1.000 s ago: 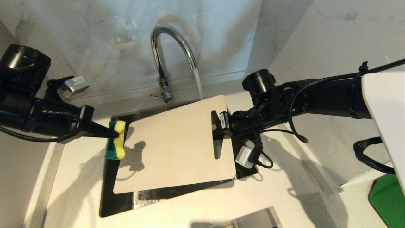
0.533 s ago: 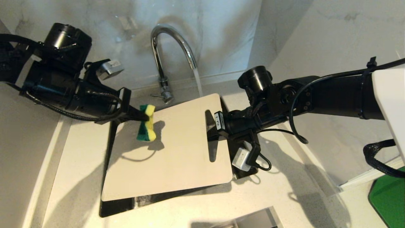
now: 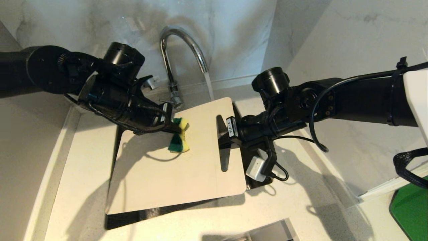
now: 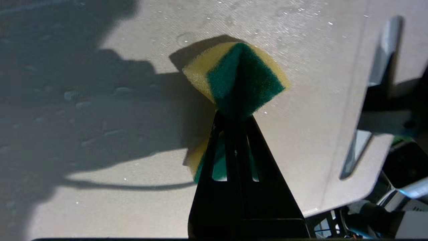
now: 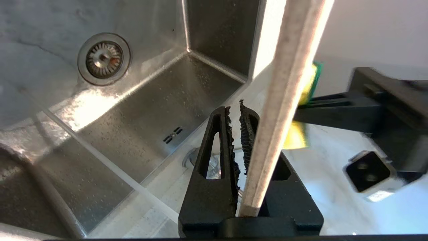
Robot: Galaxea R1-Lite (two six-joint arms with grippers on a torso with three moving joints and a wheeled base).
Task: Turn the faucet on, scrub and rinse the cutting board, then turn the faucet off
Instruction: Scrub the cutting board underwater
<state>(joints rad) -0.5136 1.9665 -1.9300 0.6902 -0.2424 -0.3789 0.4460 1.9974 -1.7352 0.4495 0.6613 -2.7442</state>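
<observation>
Water runs from the chrome faucet (image 3: 182,43) down behind the cream cutting board (image 3: 180,174), which hangs tilted over the sink. My right gripper (image 3: 222,135) is shut on the cutting board at its slot-handle end; in the right wrist view the board's edge (image 5: 284,83) runs alongside the right gripper (image 5: 235,105). A green-and-yellow sponge (image 3: 179,139) is pinched in my shut left gripper (image 3: 175,129) and pressed on the board's upper middle. In the left wrist view the sponge (image 4: 240,77) sticks out past the left gripper (image 4: 234,115) over the wet board (image 4: 317,117).
The steel sink (image 5: 167,100) with its drain (image 5: 103,58) lies under the board. Pale countertop (image 3: 77,174) surrounds the sink, with a marble wall behind. The faucet's thin lever (image 3: 164,101) sits just behind my left wrist. A green object (image 3: 409,211) lies at the lower right.
My left gripper has carried the sponge rightward from the board's left edge onto its upper middle. The board has shifted slightly left in the right gripper's hold.
</observation>
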